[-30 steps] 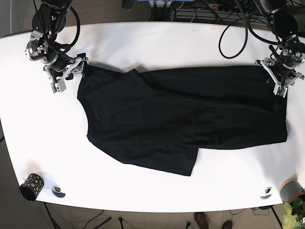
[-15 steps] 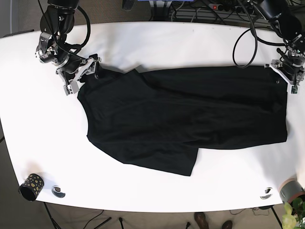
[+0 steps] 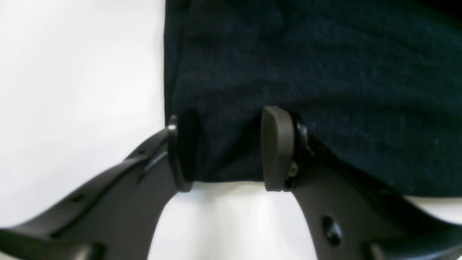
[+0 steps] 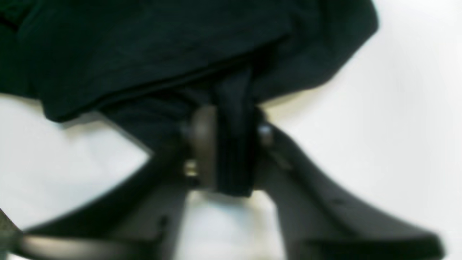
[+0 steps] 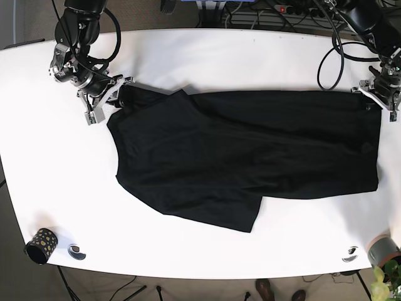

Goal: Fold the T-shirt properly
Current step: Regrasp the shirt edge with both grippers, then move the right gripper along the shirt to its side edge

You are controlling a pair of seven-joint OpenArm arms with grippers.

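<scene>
A white table point(image 5: 207, 56) with rounded corners fills the base view, with brown floor past its far edge and a tangle of black cables point(image 5: 282, 12) and a power strip behind it; the black T-shirt point(image 5: 244, 150) lies spread across the middle, reaching from the far left to the right edge, its near hem running into a flap at the centre; the right gripper point(image 5: 111, 99) sits at the shirt's far-left corner and the left gripper point(image 5: 379, 100) at its far-right corner; on the near left stand a dark cup with yellow dots point(image 5: 40, 244) and a small round marker point(image 5: 76, 252), and on the near right another marker point(image 5: 350, 254), a grey pot point(image 5: 383, 249) and some green leaves point(image 5: 387, 282).

In the left wrist view the bare tabletop point(image 3: 72, 72) is bright white; the left gripper point(image 3: 231, 148) has its jaws spread, one on each side of the shirt's corner point(image 3: 306, 72), with fabric lying between them but not squeezed.

In the right wrist view, which is blurred, the white surface point(image 4: 397, 108) shows on both sides; the right gripper point(image 4: 231, 148) has its jaws closing around a bunched fold of the dark cloth point(image 4: 144, 43), not yet pinching it.
</scene>
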